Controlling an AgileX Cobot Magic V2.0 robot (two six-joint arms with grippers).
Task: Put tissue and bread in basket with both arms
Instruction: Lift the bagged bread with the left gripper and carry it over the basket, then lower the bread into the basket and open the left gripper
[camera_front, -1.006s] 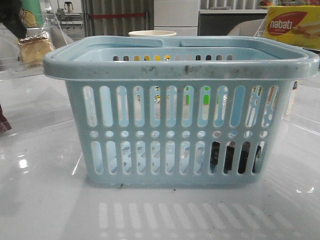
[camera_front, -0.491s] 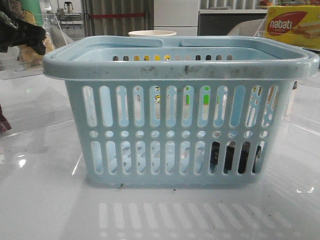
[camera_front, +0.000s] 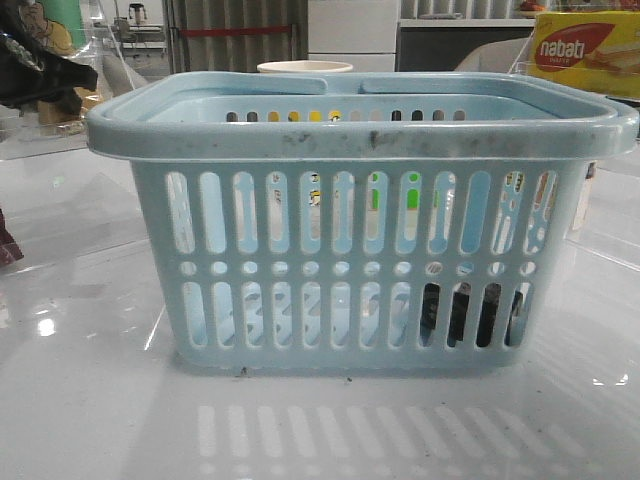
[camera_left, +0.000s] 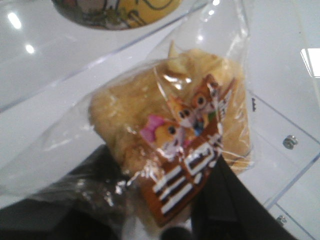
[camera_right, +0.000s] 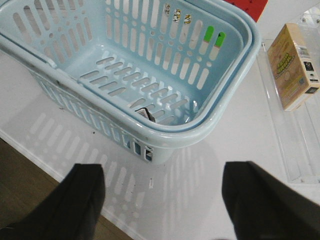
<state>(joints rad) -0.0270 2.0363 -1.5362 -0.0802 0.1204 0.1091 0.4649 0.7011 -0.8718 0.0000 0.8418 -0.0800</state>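
The left gripper (camera_left: 170, 220) pinches the wrapped bread (camera_left: 170, 125) at its printed end, its dark fingers (camera_left: 230, 205) closed on the crinkled plastic, above the white counter (camera_left: 280, 75) and off to the basket's left. The right gripper (camera_right: 162, 200) hangs with its fingers spread wide over the counter just outside the pale blue basket (camera_right: 220, 100). Inside, the dark tissue (camera_right: 147, 114) lies on the basket's floor near one corner.

Both grippers are matte black: the right gripper (camera_right: 162, 200) has two broad, blunt jaws; the left gripper (camera_left: 165, 200) looks dark and matte.
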